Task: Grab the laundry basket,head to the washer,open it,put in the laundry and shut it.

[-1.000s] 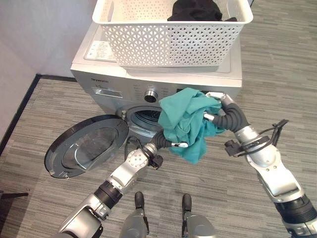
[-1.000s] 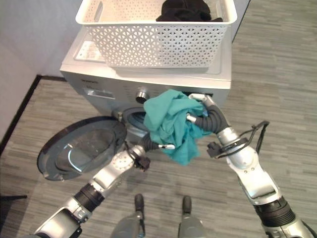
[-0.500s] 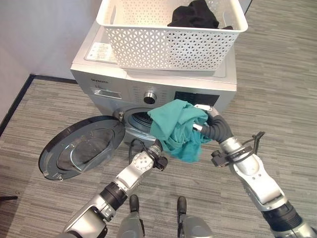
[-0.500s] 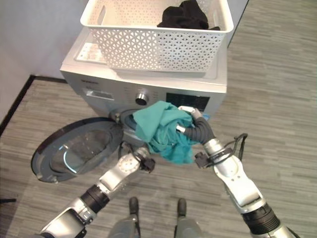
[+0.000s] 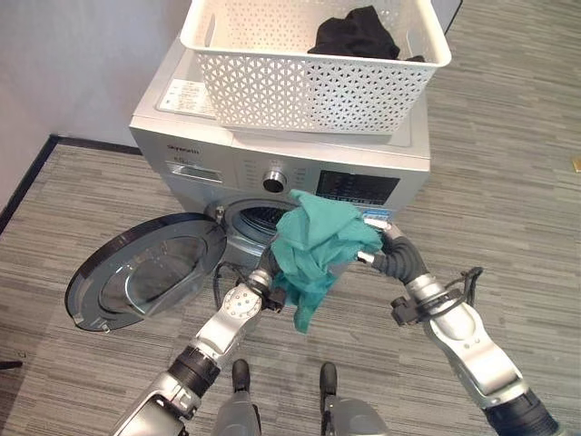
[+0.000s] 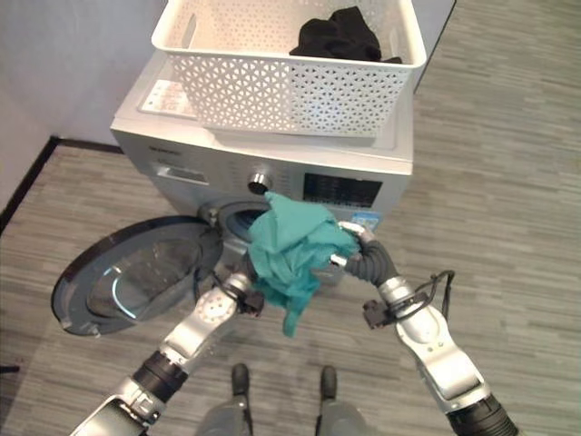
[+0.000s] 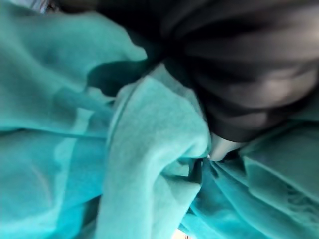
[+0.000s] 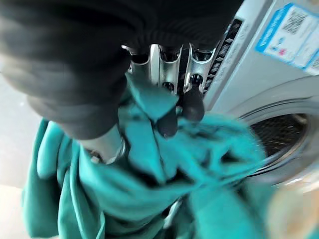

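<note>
Fingers (image 8: 169, 84) of both hands curled into teal garment (image 5: 313, 245), at washer (image 5: 227, 154) opening

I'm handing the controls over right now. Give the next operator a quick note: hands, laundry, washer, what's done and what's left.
Right hand is opening on the teal garment; left hand is closed on it from below. The garment hangs just in front of the washer drum opening.
Done: door open, basket set on top.
Left: push the teal garment in, load the black garment from the basket, shut the door.
</note>
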Tool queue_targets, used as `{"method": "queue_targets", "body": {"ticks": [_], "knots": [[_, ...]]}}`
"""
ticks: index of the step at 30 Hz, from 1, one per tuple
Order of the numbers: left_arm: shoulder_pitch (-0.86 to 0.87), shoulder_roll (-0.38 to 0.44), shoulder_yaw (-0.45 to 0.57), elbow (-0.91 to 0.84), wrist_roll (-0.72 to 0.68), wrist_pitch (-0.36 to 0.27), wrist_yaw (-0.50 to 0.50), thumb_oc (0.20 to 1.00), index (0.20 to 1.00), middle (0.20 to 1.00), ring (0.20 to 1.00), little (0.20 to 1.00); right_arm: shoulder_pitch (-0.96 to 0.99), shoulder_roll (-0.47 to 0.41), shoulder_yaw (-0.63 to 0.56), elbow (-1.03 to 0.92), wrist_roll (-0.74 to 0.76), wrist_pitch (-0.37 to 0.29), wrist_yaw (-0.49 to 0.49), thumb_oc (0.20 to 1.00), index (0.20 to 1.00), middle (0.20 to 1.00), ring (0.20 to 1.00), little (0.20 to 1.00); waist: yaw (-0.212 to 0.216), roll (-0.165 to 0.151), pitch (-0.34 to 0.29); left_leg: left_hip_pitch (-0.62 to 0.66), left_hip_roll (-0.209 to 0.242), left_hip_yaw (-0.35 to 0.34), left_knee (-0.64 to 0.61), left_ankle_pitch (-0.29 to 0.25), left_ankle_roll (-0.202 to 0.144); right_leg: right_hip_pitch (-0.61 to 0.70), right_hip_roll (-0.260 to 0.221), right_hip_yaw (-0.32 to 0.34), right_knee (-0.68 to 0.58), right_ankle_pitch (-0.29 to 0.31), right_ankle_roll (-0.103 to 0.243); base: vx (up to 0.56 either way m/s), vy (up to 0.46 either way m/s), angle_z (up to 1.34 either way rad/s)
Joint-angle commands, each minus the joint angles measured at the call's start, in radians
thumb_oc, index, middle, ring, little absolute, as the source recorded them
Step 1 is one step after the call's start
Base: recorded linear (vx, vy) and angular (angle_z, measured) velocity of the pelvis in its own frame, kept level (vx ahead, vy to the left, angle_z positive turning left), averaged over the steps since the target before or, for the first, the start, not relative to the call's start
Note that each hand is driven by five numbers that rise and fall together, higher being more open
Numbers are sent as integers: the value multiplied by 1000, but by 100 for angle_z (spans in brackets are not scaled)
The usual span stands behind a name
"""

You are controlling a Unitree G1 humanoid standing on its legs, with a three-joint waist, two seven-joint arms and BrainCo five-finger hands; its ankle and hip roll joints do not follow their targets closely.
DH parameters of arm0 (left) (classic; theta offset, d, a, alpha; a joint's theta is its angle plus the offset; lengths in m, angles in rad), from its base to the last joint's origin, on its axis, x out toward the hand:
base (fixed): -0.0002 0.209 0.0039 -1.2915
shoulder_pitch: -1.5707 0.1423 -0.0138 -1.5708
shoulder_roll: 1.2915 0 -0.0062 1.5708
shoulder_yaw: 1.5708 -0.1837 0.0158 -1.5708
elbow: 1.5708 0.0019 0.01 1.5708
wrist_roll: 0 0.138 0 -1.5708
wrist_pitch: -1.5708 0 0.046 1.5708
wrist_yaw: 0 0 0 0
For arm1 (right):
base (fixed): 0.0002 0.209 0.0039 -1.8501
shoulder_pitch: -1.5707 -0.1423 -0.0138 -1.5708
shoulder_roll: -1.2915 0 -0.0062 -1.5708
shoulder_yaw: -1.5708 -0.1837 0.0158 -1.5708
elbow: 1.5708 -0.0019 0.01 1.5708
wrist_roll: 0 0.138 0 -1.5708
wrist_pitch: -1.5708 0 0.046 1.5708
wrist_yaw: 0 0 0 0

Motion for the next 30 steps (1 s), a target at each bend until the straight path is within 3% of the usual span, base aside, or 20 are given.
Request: {"method": "queue_targets", "body": {"ticks": [1, 5, 7, 11, 17, 22, 25, 30], "knots": [[-31, 21, 44, 10, 29, -92, 19, 200, 200, 200, 200, 200, 50, -7, -75, 15, 57, -71, 13, 1000, 1000, 1000, 1000, 1000, -1, -13, -52, -74, 8, -16, -60, 66, 6, 42, 23, 49, 104, -211, -6, 0, 0, 0], [-7, 25, 60, 19, 26, -99, 14, 200, 200, 200, 200, 200, 102, 14, -97, 49, 152, -96, 43, 1000, 1000, 1000, 1000, 1000, -7, -17, -52, -73, 11, -8, -60, 64, 6, 39, 23, 51, 106, -210, -4, 0, 1, -1], [15, 23, 74, 37, 0, -106, -2, 200, 200, 200, 200, 200, 159, 56, -116, 123, 324, -117, 115, 1000, 1000, 1000, 1000, 1000, -16, -20, -54, -73, 15, -2, -60, 64, 6, 35, 24, 52, 108, -209, -4, 0, 2, -8], [39, 10, 83, 80, -40, -106, -28, 200, 200, 200, 200, 200, 197, 93, -125, 262, 442, -124, 161, 1000, 1000, 1000, 1000, 1000, -24, -24, -56, -75, 21, 6, -60, 65, 5, 28, 25, 53, 113, -208, -4, -6, 4, -9], [54, -28, 97, 157, -122, -109, -44, 200, 200, 200, 200, 200, 188, 137, -108, 548, 457, -119, 158, 1000, 1000, 1000, 1000, 1000, -26, -28, -47, -83, 24, 12, -60, 65, 5, 13, 26, 50, 120, -203, -2, -3, -1, -1], [76, -66, 98, 234, -162, -106, -36, 200, 200, 200, 200, 200, 102, 248, -108, 968, 445, -98, 88, 1000, 1000, 1000, 1000, 1000, -9, -19, 1, -113, 18, 4, -60, 72, 8, -28, 25, 38, 152, -211, -4, -37, 2, -4], [75, -74, 104, 263, -189, -108, -20, 200, 200, 200, 200, 200, 37, 284, -78, 1111, 394, -77, 46, 1000, 1000, 1000, 1000, 1000, 6, -10, 23, -134, 15, -4, -60, 77, 13, -59, 26, 32, 170, -213, -6, -45, 3, 1], [58, -84, 111, 325, -214, -112, -4, 200, 200, 200, 200, 200, -10, 321, -34, 1164, 384, -66, 31, 1000, 1000, 1000, 1000, 1000, 19, -8, 41, -153, 12, -4, -56, 76, 19, -84, 24, 35, 183, -215, -7, -14, 5, 1]]}}
